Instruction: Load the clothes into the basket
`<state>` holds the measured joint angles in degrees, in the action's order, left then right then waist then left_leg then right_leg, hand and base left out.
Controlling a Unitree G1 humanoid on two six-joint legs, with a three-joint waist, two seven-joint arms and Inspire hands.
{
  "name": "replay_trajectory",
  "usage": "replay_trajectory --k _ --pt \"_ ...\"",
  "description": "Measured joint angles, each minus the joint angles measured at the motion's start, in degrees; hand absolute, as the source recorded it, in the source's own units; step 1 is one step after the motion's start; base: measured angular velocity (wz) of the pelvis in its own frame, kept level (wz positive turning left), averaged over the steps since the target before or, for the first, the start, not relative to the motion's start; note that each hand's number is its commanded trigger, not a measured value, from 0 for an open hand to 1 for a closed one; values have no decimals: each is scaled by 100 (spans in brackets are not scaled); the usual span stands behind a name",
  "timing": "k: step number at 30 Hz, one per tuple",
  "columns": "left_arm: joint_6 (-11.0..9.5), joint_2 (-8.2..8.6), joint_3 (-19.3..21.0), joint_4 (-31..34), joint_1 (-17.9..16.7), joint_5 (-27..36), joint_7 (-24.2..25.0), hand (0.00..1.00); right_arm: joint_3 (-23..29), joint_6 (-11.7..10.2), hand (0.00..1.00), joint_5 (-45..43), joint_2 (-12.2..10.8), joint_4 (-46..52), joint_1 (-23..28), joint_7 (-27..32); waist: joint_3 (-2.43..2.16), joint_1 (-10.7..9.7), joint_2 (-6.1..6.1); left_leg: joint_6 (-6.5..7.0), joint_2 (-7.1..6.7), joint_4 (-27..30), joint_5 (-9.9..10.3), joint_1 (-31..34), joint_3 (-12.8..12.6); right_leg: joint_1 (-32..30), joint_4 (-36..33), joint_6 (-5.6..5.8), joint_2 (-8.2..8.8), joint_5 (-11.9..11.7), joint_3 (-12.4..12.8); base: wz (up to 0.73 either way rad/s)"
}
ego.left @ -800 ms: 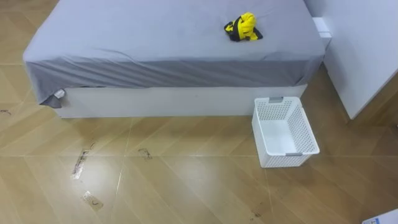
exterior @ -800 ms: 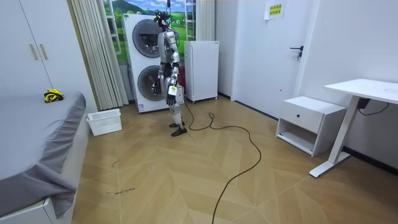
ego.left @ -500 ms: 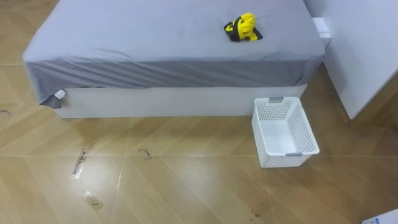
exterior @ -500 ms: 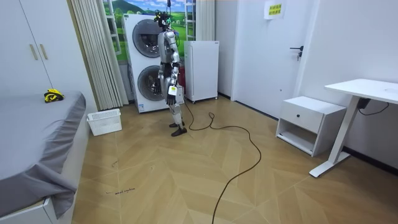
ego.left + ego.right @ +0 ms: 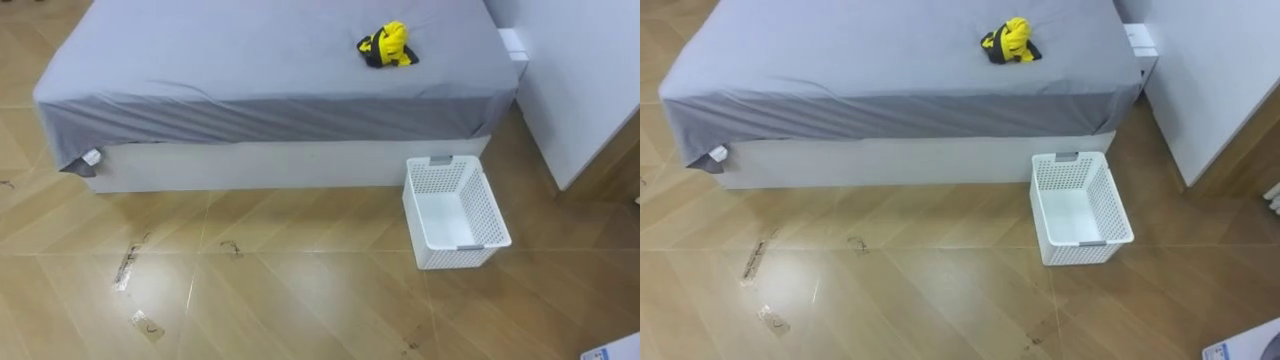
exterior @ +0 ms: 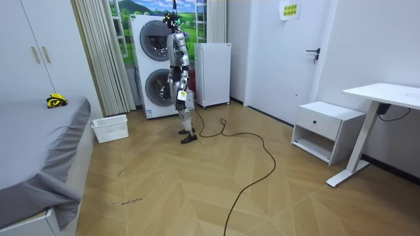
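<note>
Nothing on the bed or floor has moved since the earlier frames; only the head camera has drifted a touch, so the whole left eye view sits slightly shifted. In the room view the robot stands as before.

The bed (image 5: 270,60), under a grey sheet, fills the upper part of both eye views. A white wardrobe (image 5: 580,70) stands past its right end. The room view adds what the eye views leave out. The robot stands upright on the wood floor before two stacked washing machines (image 6: 149,62), well apart from the bed, with a white fridge (image 6: 214,72) just behind it. A white table (image 6: 394,92) and a nightstand (image 6: 328,124) stand at the room view's right.

The white basket (image 5: 490,205) stands on the floor just beside the bed's base, near the right end; the eye views look down into it onto its bare white bottom. The clothes (image 5: 388,45), a yellow and black bundle, lie on the sheet near that same end, apart from the basket.

The left hand (image 6: 182,97) hangs at the robot's side; its fingers are fully open, and it touches nothing.

A yellow-green sign (image 6: 289,10) hangs on the far wall, its writing too small to read. A small white tag (image 5: 92,156) hangs from the sheet's left corner, also illegible. Dark scribbles (image 5: 128,262) mark the floor.
</note>
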<state>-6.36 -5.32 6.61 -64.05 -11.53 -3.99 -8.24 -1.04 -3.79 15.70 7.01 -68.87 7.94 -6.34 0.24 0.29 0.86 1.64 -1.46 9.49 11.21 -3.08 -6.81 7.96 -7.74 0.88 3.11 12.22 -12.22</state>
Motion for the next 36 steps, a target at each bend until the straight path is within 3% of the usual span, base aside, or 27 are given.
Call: replay_trajectory --k 7,10,12,14,16,17,18,20,22,24,25,26,27,28,29,30,31,33,34,35,36 --pt "0 -12 34 -6 -26 -1 -1 0 4 6 0 28 5 12 -3 -70 -19 29 -13 -7 77 57 14 1 -89 -14 -32 -2 -23 -1 56 -4" --pt "1 -9 98 -1 -72 -5 17 0 14 11 0 11 10 35 5 -106 -5 44 -35 -43 193 411 203 95 -103 -22 -122 -20 -98 10 58 -11" --pt "23 -23 219 3 -54 0 39 0 13 12 0 -23 11 36 -15 -226 -12 34 -74 -96 342 1007 493 372 -104 -99 -267 -112 -182 155 -38 -7" --pt "39 -55 295 15 -67 15 75 0 10 12 0 -19 10 45 -10 -282 -13 49 -80 -158 455 1440 649 562 -135 -204 -458 -193 -250 286 -31 -4" --pt "91 -134 340 6 -68 139 126 0 13 12 0 -16 16 44 -17 -342 -9 64 -30 -175 536 1885 660 763 -187 -289 -687 -263 -239 466 29 4" --pt "104 -155 324 4 -68 231 129 0 13 11 0 9 43 41 -38 -362 -2 63 -27 -192 638 2443 632 1026 -254 -290 -730 -326 -263 513 33 5" --pt "110 -171 261 3 -69 241 127 0 -17 12 0 48 61 27 -68 -364 36 68 25 -132 717 3194 529 1489 -234 -210 -771 -367 -252 556 73 0" --pt "139 -147 124 -11 -153 259 129 0 -23 12 0 79 127 33 -65 -328 39 46 8 -127 633 2845 510 1955 -246 -148 -786 -351 -190 648 97 3" --pt "147 -133 81 -15 -204 258 125 0 -22 38 0 72 164 28 -65 -293 33 150 15 -260 517 1875 198 2398 -236 -153 -831 -267 -117 780 148 -15" --pt "151 -120 81 -72 -295 392 87 0 -86 149 0 53 164 30 -92 -310 36 286 16 -258 507 718 -525 2689 -235 -36 -826 -195 6 945 194 -48" --pt "156 -104 78 -89 -311 424 87 0 -123 170 0 51 170 32 -93 -307 39 301 27 -232 505 589 -728 2695 -235 19 -815 -153 63 994 208 -43" --pt "164 -72 72 -127 -311 449 95 0 -160 206 0 51 169 34 -90 -297 46 294 67 -164 444 596 -1148 2708 -281 144 -762 -49 173 1110 241 -19" --pt "158 -38 36 -123 -296 449 99 0 -156 216 0 51 168 36 -89 -276 41 294 121 12 343 746 -1440 2777 -381 208 -690 83 300 1205 274 -11" --pt "148 -35 -6 -117 -300 450 105 0 -153 220 0 43 163 36 -94 -258 -9 298 156 95 284 861 -1486 2798 -451 218 -661 188 388 1224 301 -13" --pt "133 -38 -11 -118 -229 462 112 0 -146 227 0 21 143 30 -114 -244 -11 273 322 251 143 1229 -1229 2892 -621 278 -583 330 578 1285 329 -16" --pt "123 -33 -13 -117 -150 498 125 0 -86 208 0 20 149 51 -128 -246 15 268 343 284 101 1670 -911 2998 -687 367 -580 381 688 1221 330 -15" --pt "114 -33 -6 -117 -112 551 130 0 -37 189 0 22 148 70 -122 -245 19 277 335 308 107 1881 -719 3027 -722 395 -645 391 732 1179 351 -8" --pt "-2 -87 0 -120 -29 722 115 0 17 155 0 24 146 224 -68 -191 16 261 322 379 65 2336 -140 2822 -837 259 -1704 465 921 985 439 0" --pt "-37 -108 -3 -120 -9 736 101 0 18 133 0 24 145 231 -57 -183 15 253 321 381 38 2289 -6 2652 -868 144 -2120 460 986 830 419 7" --pt "-69 -137 -1 -125 16 852 81 0 25 125 0 30 148 251 -32 -167 33 248 358 404 -37 2108 147 2296 -908 -37 -2910 432 1106 293 423 6" --pt "-123 -137 -5 -118 77 897 47 0 39 125 0 50 154 307 -5 -116 -2 288 288 415 -99 1870 253 1926 -867 -279 -3586 296 1169 -498 423 4"
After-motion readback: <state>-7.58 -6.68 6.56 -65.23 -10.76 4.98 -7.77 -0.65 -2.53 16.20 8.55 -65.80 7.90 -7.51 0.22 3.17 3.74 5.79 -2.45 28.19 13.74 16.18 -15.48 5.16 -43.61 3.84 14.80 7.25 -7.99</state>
